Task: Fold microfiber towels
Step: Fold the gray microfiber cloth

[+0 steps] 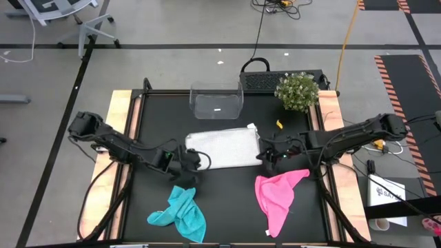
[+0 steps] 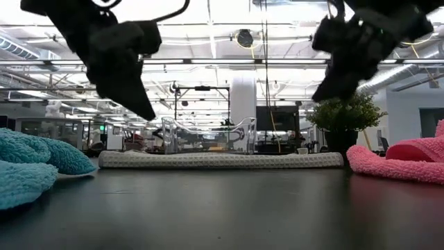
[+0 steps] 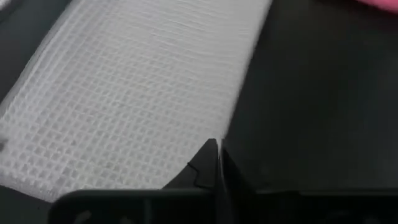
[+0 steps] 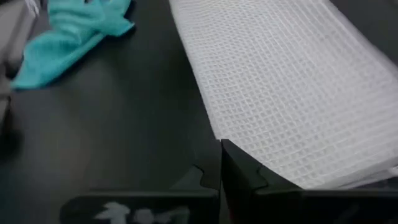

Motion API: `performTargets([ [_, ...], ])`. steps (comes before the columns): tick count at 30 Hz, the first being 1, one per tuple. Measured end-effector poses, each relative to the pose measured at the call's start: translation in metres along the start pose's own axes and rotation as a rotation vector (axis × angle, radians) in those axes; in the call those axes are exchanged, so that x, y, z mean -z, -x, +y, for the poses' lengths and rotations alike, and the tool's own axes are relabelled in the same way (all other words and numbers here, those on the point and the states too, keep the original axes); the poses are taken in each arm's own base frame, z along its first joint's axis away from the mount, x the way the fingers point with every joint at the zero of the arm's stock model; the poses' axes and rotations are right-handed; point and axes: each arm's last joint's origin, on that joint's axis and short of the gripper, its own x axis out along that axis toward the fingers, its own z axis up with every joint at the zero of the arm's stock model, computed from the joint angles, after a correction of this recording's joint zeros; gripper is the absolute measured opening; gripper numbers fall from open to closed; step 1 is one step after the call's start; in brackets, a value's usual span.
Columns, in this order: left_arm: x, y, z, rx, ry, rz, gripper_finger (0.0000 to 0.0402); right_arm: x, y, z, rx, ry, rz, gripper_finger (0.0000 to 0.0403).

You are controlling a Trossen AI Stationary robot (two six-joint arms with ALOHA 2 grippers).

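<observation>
On table: 3 towels | 1 grey-white towel (image 1: 222,148) folded, 1 teal towel (image 1: 180,214), 1 pink towel (image 1: 278,195) | left gripper (image 1: 192,164), right gripper (image 1: 267,158): jaws closed, empty

A clear plastic bin (image 1: 216,100) stands on the black table (image 1: 227,200) near its far edge, about the middle. To its right, at the far right corner, sits a small potted plant (image 1: 297,91) with a black perforated box (image 1: 262,80) just beside it on the left, and a small yellow scrap (image 1: 280,124) lies on the table near the plant
</observation>
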Motion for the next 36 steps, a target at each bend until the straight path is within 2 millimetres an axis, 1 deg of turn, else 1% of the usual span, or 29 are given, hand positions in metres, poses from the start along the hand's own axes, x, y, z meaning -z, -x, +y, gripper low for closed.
performTargets([
  [3,-0.006,0.008,-0.005,0.042,-0.04,0.07,0.0003,-0.014,0.01,0.005,0.018,0.065,0.045,0.0007],
  [5,-0.01,0.014,-0.007,0.07,-0.053,0.136,0.0005,-0.019,0.015,0.007,0.025,0.095,0.064,0.0017],
  [8,-0.011,0.02,-0.008,0.093,-0.067,0.224,0.0024,-0.022,0.019,0.008,0.03,0.124,0.085,0.0035],
  [11,-0.008,0.022,-0.011,0.108,-0.08,0.245,0.0053,-0.02,0.017,0.007,0.037,0.15,0.11,0.0056],
  [13,-0.006,0.024,-0.013,0.11,-0.13,0.242,0.0072,-0.018,0.012,0.007,0.045,0.162,0.141,0.0071],
  [17,0.003,0.016,-0.019,0.072,-0.248,0.252,0.0104,-0.014,-0.005,0.008,0.052,0.173,0.198,0.0095],
  [21,0.01,0.011,-0.023,0.04,-0.322,0.273,0.0126,-0.008,-0.021,0.013,0.046,0.225,0.258,0.0111],
  [23,0.014,0.008,-0.022,0.013,-0.34,0.293,0.0134,-0.01,-0.027,0.017,0.038,0.268,0.268,0.0116],
  [27,0.018,0.005,-0.021,-0.031,-0.356,0.314,0.0144,-0.016,-0.037,0.023,0.024,0.356,0.282,0.0119],
  [30,0.018,0.003,-0.02,-0.06,-0.364,0.309,0.0145,-0.016,-0.044,0.024,0.028,0.394,0.312,0.0119],
  [36,0.022,0.002,-0.018,-0.105,-0.384,0.329,0.0145,-0.004,-0.06,0.02,0.044,0.438,0.416,0.0119],
])
